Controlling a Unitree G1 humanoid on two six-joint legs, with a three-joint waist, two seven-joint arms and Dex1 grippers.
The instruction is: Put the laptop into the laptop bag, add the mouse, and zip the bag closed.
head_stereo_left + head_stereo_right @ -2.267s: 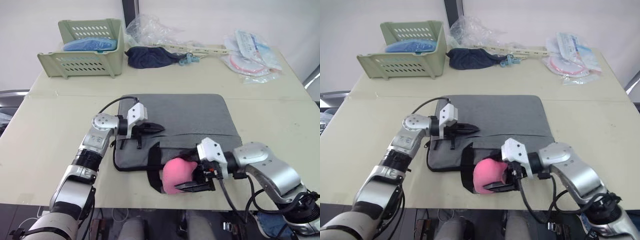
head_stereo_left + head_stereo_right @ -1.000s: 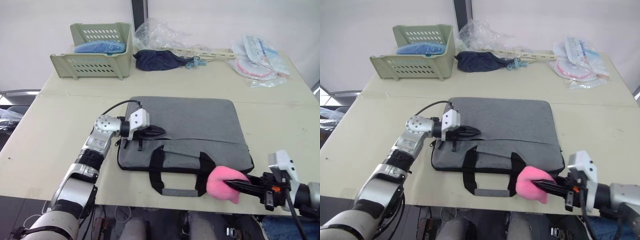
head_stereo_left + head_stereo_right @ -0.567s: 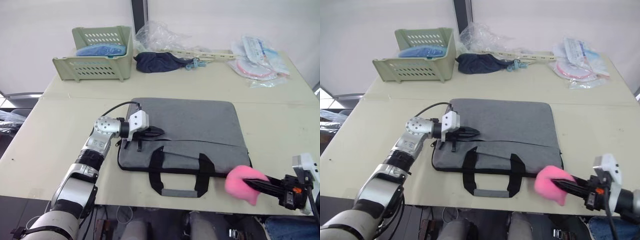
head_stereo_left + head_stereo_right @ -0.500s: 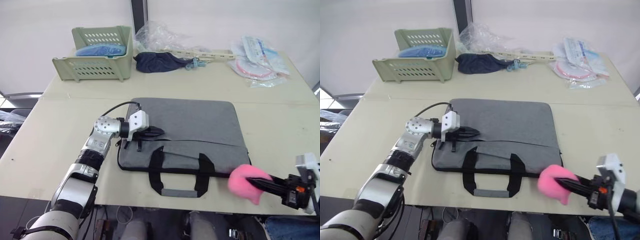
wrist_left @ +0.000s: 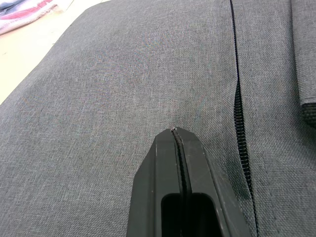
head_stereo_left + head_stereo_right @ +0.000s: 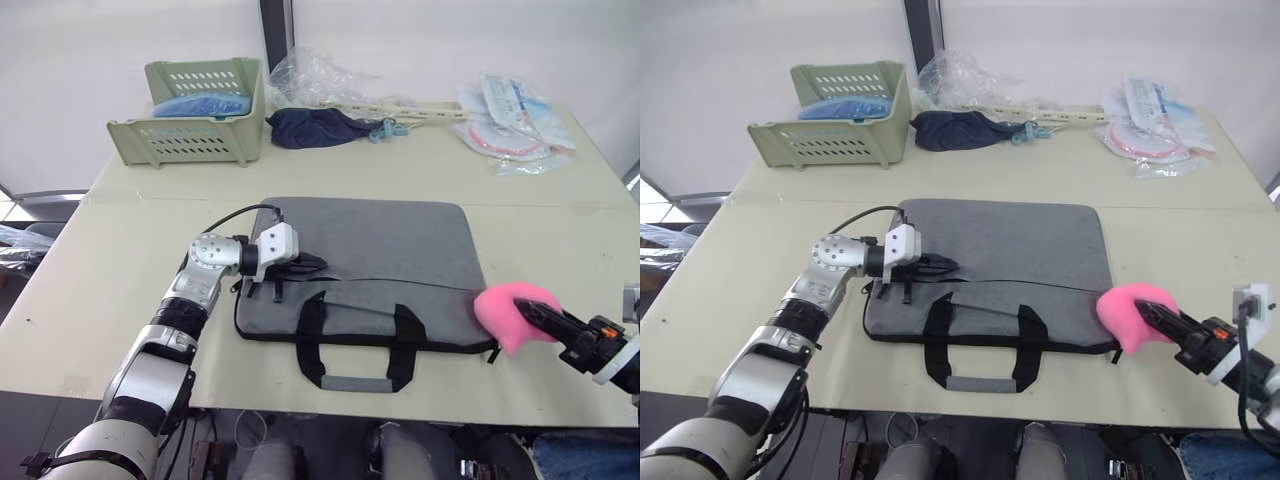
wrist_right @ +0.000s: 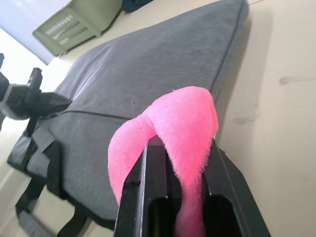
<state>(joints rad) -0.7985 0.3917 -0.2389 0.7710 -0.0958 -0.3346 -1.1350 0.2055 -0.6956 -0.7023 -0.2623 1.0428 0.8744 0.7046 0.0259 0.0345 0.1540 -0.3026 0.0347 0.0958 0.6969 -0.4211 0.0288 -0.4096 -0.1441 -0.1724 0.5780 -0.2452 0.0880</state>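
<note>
While the left gripper (image 6: 312, 264) lay pressed together on the bag (image 6: 385, 250), a soft, light pink lump (image 6: 507, 312) was pinched by the right gripper (image 6: 535, 316) beside the bag's near right corner.

Lab-like room: white backdrop, cluttered table (image 6: 90, 290)

The laptop bag (image 6: 368, 272) lies flat across the middle of the tabletop (image 6: 120, 260), with bare surface on both sides and a clear strip between it and the clutter along the far edge: green basket (image 6: 190, 110), dark cloth bundle (image 6: 315, 126), plastic packets (image 6: 510, 115). The left gripper (image 6: 312, 263), fingers pressed together, rests on the bag's near-left part by the zip line. The right gripper (image 6: 545, 320) pinches a pink fluffy lump (image 6: 508, 310) seemingly just off the bag's near-right corner, and the black strap loop (image 6: 355, 345) crowds the near edge.
</note>
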